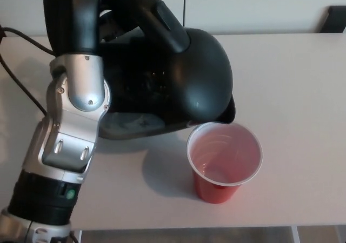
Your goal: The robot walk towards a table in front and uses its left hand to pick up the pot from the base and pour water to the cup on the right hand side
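My left hand (81,21) is shut on the handle of the black pot (178,81), which hangs in the air tilted toward the right. Its spout (226,110) sits just above the far left rim of the red cup (224,159). The cup stands upright on the white table (292,81), its pale inside showing. No water stream shows between spout and cup. My silver and black left forearm (67,140) rises from the lower left. The pot's base is hidden.
A black cable (16,65) runs across the table's left side behind my arm. A dark chair back stands beyond the far edge. The table's near edge runs just below the cup.
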You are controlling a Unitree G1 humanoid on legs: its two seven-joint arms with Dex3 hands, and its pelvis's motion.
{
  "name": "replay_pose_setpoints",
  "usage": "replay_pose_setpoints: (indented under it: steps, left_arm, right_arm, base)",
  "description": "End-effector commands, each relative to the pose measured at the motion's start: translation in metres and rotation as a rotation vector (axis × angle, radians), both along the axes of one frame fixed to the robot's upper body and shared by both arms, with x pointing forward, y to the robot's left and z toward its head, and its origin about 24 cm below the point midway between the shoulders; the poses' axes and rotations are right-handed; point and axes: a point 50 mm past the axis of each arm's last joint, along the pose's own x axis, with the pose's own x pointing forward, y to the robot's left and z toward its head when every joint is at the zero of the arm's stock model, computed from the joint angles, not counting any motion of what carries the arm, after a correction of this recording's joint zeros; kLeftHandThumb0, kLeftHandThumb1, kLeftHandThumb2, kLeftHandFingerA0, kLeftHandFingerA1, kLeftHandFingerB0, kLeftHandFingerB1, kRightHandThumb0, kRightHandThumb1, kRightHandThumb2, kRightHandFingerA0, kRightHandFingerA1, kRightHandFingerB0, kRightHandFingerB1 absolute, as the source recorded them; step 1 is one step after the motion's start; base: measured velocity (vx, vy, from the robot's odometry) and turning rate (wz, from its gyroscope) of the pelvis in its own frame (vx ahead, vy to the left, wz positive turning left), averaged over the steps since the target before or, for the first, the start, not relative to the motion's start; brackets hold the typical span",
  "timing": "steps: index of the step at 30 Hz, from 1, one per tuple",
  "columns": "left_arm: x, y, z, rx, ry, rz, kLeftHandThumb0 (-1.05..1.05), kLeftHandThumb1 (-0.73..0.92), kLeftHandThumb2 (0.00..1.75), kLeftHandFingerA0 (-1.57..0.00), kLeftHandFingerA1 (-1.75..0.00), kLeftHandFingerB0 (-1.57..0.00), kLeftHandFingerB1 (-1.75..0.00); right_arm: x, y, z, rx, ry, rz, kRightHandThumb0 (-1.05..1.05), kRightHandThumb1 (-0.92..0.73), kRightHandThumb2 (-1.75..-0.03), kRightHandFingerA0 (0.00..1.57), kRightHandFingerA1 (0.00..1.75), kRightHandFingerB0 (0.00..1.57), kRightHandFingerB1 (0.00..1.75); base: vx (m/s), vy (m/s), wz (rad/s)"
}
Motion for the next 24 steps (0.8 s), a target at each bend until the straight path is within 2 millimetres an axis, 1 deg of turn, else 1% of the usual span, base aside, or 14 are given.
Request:
replay_pose_setpoints:
  steps: [1, 2, 3, 5, 6, 8, 12, 13, 14, 18, 19, 24]
  left_arm:
    - [-0.006, -0.002, 0.02, 0.082, -0.169, 0.017, -0.06, 0.59, 0.55, -0.83, -1.75, -0.61, -1.75]
    - [-0.007, -0.003, 0.025, 0.129, -0.217, 0.021, -0.06, 0.59, 0.55, -0.83, -1.75, -0.61, -1.75]
    - [-0.008, -0.003, 0.029, 0.154, -0.248, 0.021, -0.06, 0.59, 0.54, -0.82, -1.75, -0.6, -1.75]
    - [-0.008, -0.003, 0.03, 0.166, -0.263, 0.021, -0.06, 0.59, 0.54, -0.82, -1.75, -0.6, -1.75]
    - [-0.009, -0.003, 0.033, 0.187, -0.285, 0.021, -0.1, 0.6, 0.56, -0.82, -1.75, -0.62, -1.75]
    - [-0.01, -0.003, 0.038, 0.227, -0.335, 0.024, -0.1, 0.59, 0.56, -0.83, -1.75, -0.63, -1.75]
    - [-0.011, -0.002, 0.041, 0.248, -0.357, 0.033, -0.13, 0.59, 0.57, -0.83, -1.75, -0.64, -1.75]
    - [-0.011, 0.0, 0.043, 0.253, -0.371, 0.03, -0.09, 0.59, 0.56, -0.83, -1.75, -0.64, -1.75]
    - [-0.013, 0.004, 0.045, 0.26, -0.391, 0.027, -0.09, 0.59, 0.56, -0.83, -1.75, -0.64, -1.75]
    - [-0.012, 0.005, 0.047, 0.264, -0.397, 0.024, -0.09, 0.59, 0.56, -0.83, -1.75, -0.64, -1.75]
    - [-0.013, 0.007, 0.051, 0.278, -0.412, 0.021, -0.07, 0.59, 0.56, -0.84, -1.75, -0.64, -1.75]
    - [-0.014, 0.009, 0.055, 0.287, -0.433, 0.014, -0.08, 0.59, 0.55, -0.84, -1.75, -0.63, -1.75]
  right_arm:
    - [-0.001, -0.005, 0.001, -0.014, 0.017, 0.002, -0.25, -0.41, -0.86, 0.36, 0.58, 0.17, 0.49]
    - [-0.001, -0.005, 0.001, -0.001, 0.013, 0.008, -0.25, -0.41, -0.86, 0.36, 0.58, 0.17, 0.49]
    - [0.0, -0.004, 0.002, -0.007, 0.012, 0.013, -0.28, -0.6, -0.58, 0.44, 0.43, 0.29, 0.34]
    - [0.0, -0.004, 0.002, -0.009, 0.011, 0.015, -0.28, -0.6, -0.58, 0.44, 0.43, 0.29, 0.34]
    - [0.001, -0.004, 0.002, -0.012, 0.015, 0.009, -0.28, -0.59, -0.58, 0.46, 0.43, 0.31, 0.35]
    - [0.002, -0.004, 0.001, -0.017, 0.021, 0.006, -0.28, -0.59, -0.58, 0.45, 0.43, 0.31, 0.35]
    - [0.002, -0.005, 0.001, -0.018, 0.018, 0.016, -0.28, -0.6, -0.58, 0.44, 0.43, 0.3, 0.35]
    - [0.002, -0.005, 0.001, -0.014, 0.015, 0.017, -0.23, -0.4, -0.86, 0.35, 0.58, 0.18, 0.49]
    - [0.002, -0.006, 0.002, -0.007, 0.01, 0.018, -0.23, -0.4, -0.86, 0.35, 0.58, 0.18, 0.49]
    - [0.003, -0.007, 0.002, -0.008, 0.009, 0.016, -0.24, -0.4, -0.86, 0.36, 0.58, 0.19, 0.49]
    - [0.004, -0.006, 0.002, -0.012, 0.011, 0.015, -0.27, -0.59, -0.57, 0.47, 0.45, 0.31, 0.36]
    - [0.003, -0.007, 0.002, -0.022, 0.015, 0.031, -0.29, -0.6, -0.58, 0.45, 0.44, 0.31, 0.35]
  base:
    - [0.0, 0.0, 0.0]
    - [0.0, 0.0, 0.0]
    - [0.0, 0.0, 0.0]
    - [0.0, 0.0, 0.0]
    - [0.0, 0.0, 0.0]
    - [0.0, 0.0, 0.0]
    - [0.0, 0.0, 0.0]
    - [0.0, 0.0, 0.0]
    - [0.0, 0.0, 0.0]
    - [0.0, 0.0, 0.0]
    - [0.0, 0.0, 0.0]
    - [0.0, 0.0, 0.0]
